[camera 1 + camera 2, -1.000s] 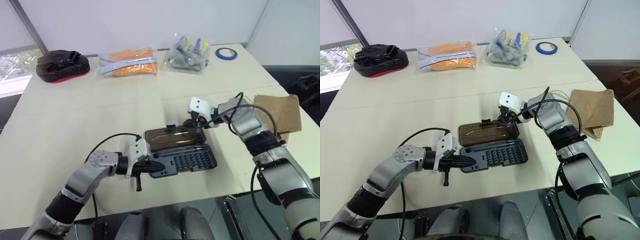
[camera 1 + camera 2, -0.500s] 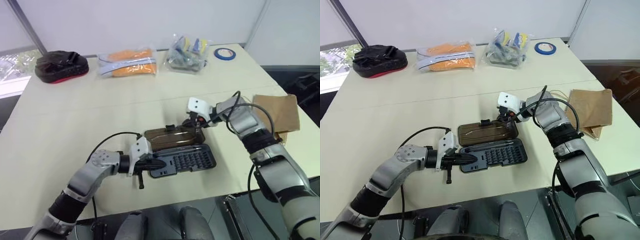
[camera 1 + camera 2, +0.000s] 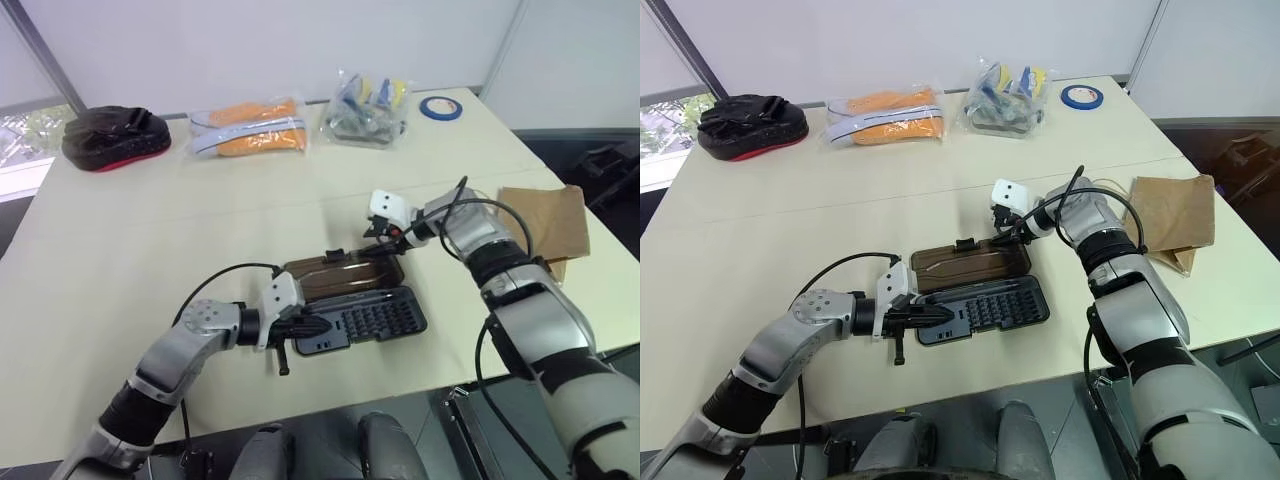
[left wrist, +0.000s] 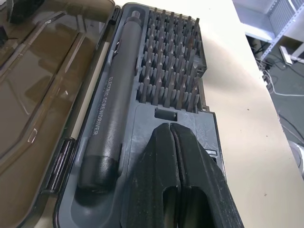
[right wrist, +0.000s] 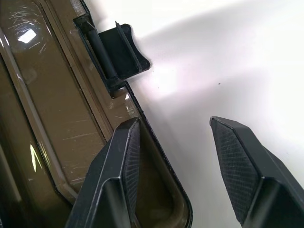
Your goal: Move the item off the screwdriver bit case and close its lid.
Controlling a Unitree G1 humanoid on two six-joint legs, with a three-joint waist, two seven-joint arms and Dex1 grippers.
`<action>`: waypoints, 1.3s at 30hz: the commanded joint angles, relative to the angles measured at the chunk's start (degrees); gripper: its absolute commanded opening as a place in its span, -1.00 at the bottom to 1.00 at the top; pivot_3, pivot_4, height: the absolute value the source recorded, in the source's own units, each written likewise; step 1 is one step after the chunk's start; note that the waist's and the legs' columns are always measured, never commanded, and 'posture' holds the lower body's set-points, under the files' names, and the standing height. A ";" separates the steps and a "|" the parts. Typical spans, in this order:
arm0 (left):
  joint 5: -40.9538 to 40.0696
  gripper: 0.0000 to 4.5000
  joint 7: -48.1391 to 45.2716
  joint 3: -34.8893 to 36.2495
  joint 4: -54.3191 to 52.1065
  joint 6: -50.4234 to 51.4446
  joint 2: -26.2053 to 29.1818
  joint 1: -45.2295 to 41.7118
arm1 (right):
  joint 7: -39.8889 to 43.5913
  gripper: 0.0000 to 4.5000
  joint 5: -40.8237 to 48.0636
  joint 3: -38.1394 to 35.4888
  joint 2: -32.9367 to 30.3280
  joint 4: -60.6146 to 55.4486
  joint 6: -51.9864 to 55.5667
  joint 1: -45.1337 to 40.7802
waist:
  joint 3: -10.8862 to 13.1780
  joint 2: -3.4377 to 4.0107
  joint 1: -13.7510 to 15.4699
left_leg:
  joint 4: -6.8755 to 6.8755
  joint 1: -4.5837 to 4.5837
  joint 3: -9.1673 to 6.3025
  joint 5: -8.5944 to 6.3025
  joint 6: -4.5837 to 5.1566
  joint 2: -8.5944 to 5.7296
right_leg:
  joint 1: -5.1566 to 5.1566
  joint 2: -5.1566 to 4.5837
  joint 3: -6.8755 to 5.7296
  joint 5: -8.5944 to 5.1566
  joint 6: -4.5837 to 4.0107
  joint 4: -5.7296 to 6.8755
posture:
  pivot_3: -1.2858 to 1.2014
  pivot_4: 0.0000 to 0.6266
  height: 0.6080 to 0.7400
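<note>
The screwdriver bit case (image 3: 375,318) lies open near the table's front edge, a grey screwdriver handle (image 4: 107,128) in its tray beside rows of bits. Its smoky-brown lid (image 3: 340,275) lies flat on the far side, latch tab (image 5: 121,54) pointing away. My left gripper (image 3: 313,328) is shut, its tips resting on the tray's left end (image 4: 173,142). My right gripper (image 5: 175,124) is open at the lid's far right corner, one finger over the lid, the other over the table. The brown paper bag, the item (image 3: 545,218), lies on the table to the right, off the case.
A black-and-red pouch (image 3: 115,138), bags of orange things (image 3: 250,128), a clear bag of small items (image 3: 365,105) and a blue tape roll (image 3: 440,107) line the table's far edge. The beige tabletop (image 3: 150,230) is bare between them and the case.
The head view has shifted a little. My right arm has bent differently and its gripper has edged closer to the lid's far corner. My left gripper has stayed on the tray.
</note>
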 commanded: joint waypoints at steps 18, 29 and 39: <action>0.39 -1.00 2.58 3.86 0.92 -0.92 -1.20 -0.66 | 2.02 -0.99 -6.60 2.10 1.54 6.40 -6.78 -0.53 | -0.08 -0.01 0.01 | 0.02 0.19 -0.07 0.00 0.00 0.02 | 0.25 0.05 -0.02 0.00 -0.01 -0.02 | 0.03 -0.52 1.00; -5.75 -1.00 9.39 16.03 2.95 4.14 -5.27 -6.59 | -7.48 -0.99 -9.49 0.13 -3.68 -16.04 -17.01 5.36 | -0.06 0.00 0.05 | 0.05 -0.14 -0.03 0.02 -0.04 0.02 | -0.18 0.03 0.03 0.01 0.00 0.06 | 0.03 -0.52 1.00; -9.62 -1.00 16.86 29.88 14.89 4.29 -5.93 -15.70 | -14.44 -0.99 -13.73 -1.11 -7.98 -45.49 -12.23 19.00 | -0.05 -0.01 -0.02 | 0.09 -0.63 -0.02 0.02 -0.05 -0.01 | -0.64 0.01 -0.02 0.01 0.00 0.04 | 0.03 -0.52 1.00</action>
